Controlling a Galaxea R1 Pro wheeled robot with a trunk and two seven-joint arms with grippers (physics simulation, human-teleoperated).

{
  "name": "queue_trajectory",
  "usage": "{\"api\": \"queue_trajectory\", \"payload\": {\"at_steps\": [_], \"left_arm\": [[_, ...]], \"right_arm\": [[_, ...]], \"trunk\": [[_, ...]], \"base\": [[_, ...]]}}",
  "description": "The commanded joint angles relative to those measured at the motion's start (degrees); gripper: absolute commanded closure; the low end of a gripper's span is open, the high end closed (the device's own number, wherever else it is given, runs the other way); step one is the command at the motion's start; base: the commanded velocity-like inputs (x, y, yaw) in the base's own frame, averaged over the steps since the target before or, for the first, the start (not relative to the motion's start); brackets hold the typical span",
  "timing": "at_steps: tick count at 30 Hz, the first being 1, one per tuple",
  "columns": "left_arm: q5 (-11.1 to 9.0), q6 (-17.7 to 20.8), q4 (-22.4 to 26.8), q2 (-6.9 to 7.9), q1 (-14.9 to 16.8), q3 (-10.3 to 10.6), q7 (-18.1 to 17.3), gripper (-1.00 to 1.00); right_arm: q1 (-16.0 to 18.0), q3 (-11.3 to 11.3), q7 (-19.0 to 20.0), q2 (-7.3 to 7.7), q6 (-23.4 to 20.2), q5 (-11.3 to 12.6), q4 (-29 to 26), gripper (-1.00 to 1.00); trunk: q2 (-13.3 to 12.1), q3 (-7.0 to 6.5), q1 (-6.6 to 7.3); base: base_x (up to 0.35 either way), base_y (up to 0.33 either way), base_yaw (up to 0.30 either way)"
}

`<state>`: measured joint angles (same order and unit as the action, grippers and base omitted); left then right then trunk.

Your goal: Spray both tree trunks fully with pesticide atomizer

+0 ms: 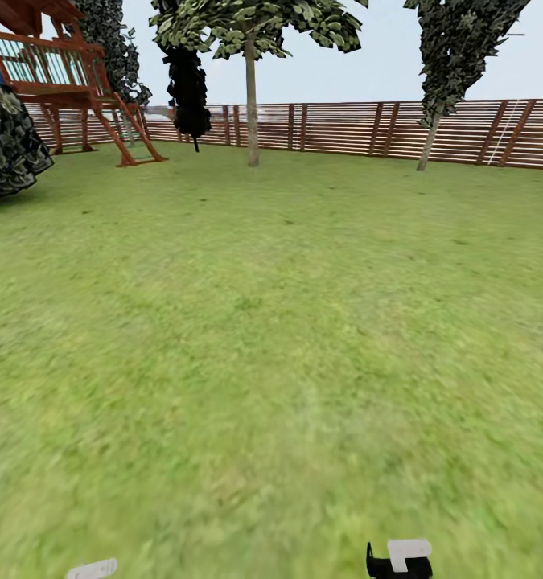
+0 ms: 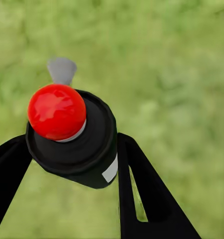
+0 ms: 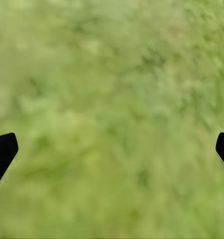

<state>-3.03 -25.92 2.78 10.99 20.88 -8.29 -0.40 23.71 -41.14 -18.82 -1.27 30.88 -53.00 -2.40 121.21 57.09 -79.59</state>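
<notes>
Already we have the pesticide atomizer (image 2: 74,137) in hand: in the left wrist view the left gripper (image 2: 72,149) has its fingers (image 2: 137,189) closed against the dark bottle on both sides, red top (image 2: 56,111) toward the camera, with lawn (image 1: 271,338) beneath it. So pickup looks done, and we judge the step in hand to be the drive across the grass toward the trees. In the head view one pale trunk (image 1: 252,104) stands at about 12 o'clock by the fence (image 1: 343,129), and a second, leaning trunk (image 1: 426,145) at about 1 o'clock, both well away; no white speckles show on either. Next we need to close on the nearer trunk and raise the nozzle toward the bark. Both arms sit low, only their tips peeking in at 6 o'clock of the head view. The right gripper (image 3: 112,149) holds nothing, its fingers spread wide over grass.
</notes>
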Motion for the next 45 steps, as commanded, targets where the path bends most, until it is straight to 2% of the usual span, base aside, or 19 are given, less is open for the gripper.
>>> {"api": "queue_trajectory", "payload": {"at_steps": [1, 45], "left_arm": [[-0.3, -0.2, -0.1, 0.00, 0.0, 0.0, 0.0, 1.00], [-0.3, -0.2, -0.1, 0.00, 0.0, 0.0, 0.0, 1.00]], "right_arm": [[0.0, -0.3, -0.3, -0.03, 0.1, -0.6, 0.0, -1.00], [0.0, -0.3, -0.3, -0.05, 0.1, -0.6, 0.0, -1.00]], "trunk": [[0.0, 0.05, -0.03], [0.0, 0.05, -0.03]], "base": [[0.339, 0.000, 0.000], [0.338, 0.000, 0.000]]}}
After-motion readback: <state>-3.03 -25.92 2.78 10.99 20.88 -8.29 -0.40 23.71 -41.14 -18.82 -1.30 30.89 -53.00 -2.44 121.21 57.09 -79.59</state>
